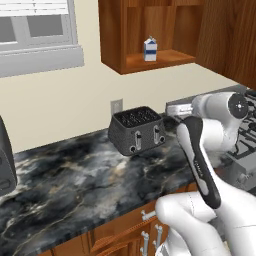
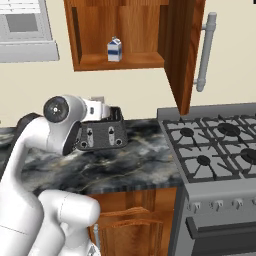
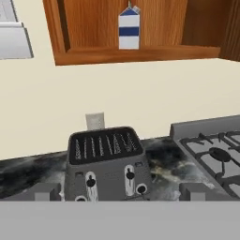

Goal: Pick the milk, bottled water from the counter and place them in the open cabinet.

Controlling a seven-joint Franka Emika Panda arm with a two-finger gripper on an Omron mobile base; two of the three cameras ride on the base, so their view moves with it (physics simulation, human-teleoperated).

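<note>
The milk (image 1: 150, 49) stood upright on the shelf of the open cabinet (image 1: 150, 61), so that half of the job looked done, while the water bottle could not be made out anywhere on the stretch of counter (image 1: 75, 180) in sight. The gripper (image 3: 120, 191) was spread wide and held nothing; in the hand view its two fingertips (image 3: 47, 191) rose well apart at the bottom, pointing at the dark toaster (image 2: 102, 132) that sat on the counter against the wall, just below an outlet (image 3: 95, 121). The arm was drawn back and folded close to the toaster (the hand sat right beside it in the right base view). The likely trouble from here was a blind search: swinging or driving to find the bottle could knock the elbow or hand into the toaster or the stove (image 2: 215, 145) next to it. A later reach to the shelf might also tip the carton if the bottle were set down too close to it.
</note>
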